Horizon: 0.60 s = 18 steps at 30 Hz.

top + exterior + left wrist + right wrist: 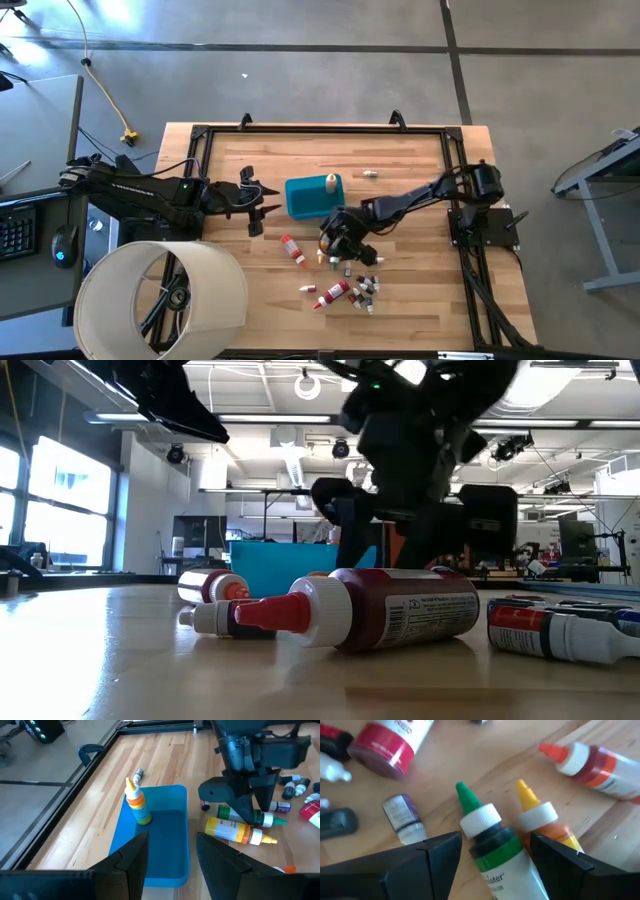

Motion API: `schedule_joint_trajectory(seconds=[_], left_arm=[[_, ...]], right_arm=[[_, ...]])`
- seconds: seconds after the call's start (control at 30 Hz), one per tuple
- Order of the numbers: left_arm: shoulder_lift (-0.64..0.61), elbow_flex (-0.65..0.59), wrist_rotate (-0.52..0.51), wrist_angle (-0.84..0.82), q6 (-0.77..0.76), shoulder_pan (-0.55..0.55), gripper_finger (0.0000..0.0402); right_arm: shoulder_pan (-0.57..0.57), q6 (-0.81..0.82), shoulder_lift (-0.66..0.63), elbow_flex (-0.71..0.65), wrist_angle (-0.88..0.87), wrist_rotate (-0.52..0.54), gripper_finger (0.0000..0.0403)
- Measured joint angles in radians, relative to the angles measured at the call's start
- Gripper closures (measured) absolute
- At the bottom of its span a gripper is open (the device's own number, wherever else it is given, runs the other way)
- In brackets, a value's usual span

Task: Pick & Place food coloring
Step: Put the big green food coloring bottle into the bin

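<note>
As your right tool (490,857) hangs low over the wooden worktop (400,300), its two fingers stand apart on both sides of the green food coloring bottle (495,847), which lies flat and is not pinched. Just beside it lies the yellow-tipped bottle (547,825), and a red bottle with orange tip (600,762) lies a little farther. Near them you see a large red bottle (390,742) and a small purple vial (402,815). Your left tool (170,865) waits with fingers apart above the worktop just beside the blue tub (165,845). In this tub one yellow bottle (137,802) stands upright. In the high view, more bottles (345,292) lie scattered on the worktop in front of the tub.
</note>
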Motion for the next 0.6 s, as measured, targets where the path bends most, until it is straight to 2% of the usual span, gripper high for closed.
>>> schedule_joint_trajectory(seconds=[0.17,0.33,0.5,0.6], left_arm=[[0.0,0.0,0.026,-0.003,0.0,0.0,0.024],[0.0,0.0,0.026,-0.008,0.0,0.0,0.024],[0.0,0.0,0.026,-0.009,0.0,0.0,0.024],[0.0,0.0,0.027,-0.009,0.0,0.0,0.024]], right_arm=[[-0.002,-0.068,0.072,0.083,-0.097,0.007,0.0178],[-0.001,-0.098,0.103,0.098,-0.118,0.027,0.0212],[-0.003,0.023,0.096,0.097,-0.117,0.033,0.0257],[-0.003,0.099,0.079,0.094,-0.102,0.052,0.0269]])
